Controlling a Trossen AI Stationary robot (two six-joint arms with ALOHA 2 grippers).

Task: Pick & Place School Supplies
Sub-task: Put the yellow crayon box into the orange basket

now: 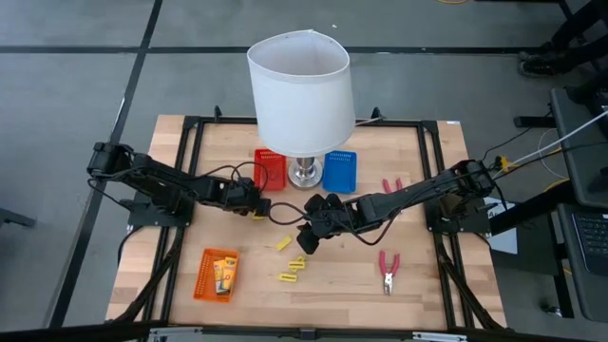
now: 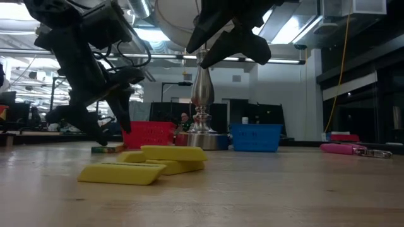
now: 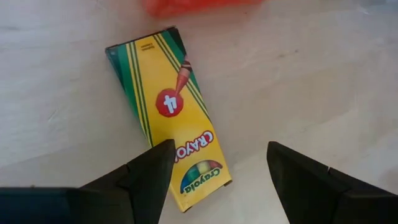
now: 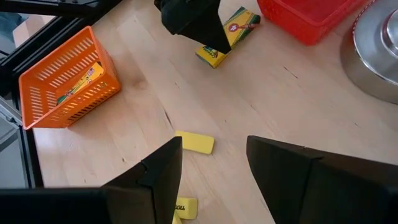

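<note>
A yellow and green crayon packet (image 3: 168,118) lies flat on the wood in front of the red basket (image 1: 269,171). My left gripper (image 3: 217,155) is open just above the packet's near end, one finger over its edge, and is not seen to touch it; the packet also shows in the right wrist view (image 4: 229,34). My right gripper (image 4: 214,146) is open and empty at mid-table (image 1: 309,239), above a plain yellow piece (image 4: 194,143). Other yellow pieces (image 1: 293,271) lie near the front. Another packet lies in the orange basket (image 1: 218,274).
A white-shaded lamp (image 1: 299,95) stands at the back centre, with the blue basket (image 1: 339,169) on its right. Two red-handled pliers lie on the right, one near the back (image 1: 391,186) and one near the front (image 1: 388,269). A black frame (image 1: 185,142) rims the table.
</note>
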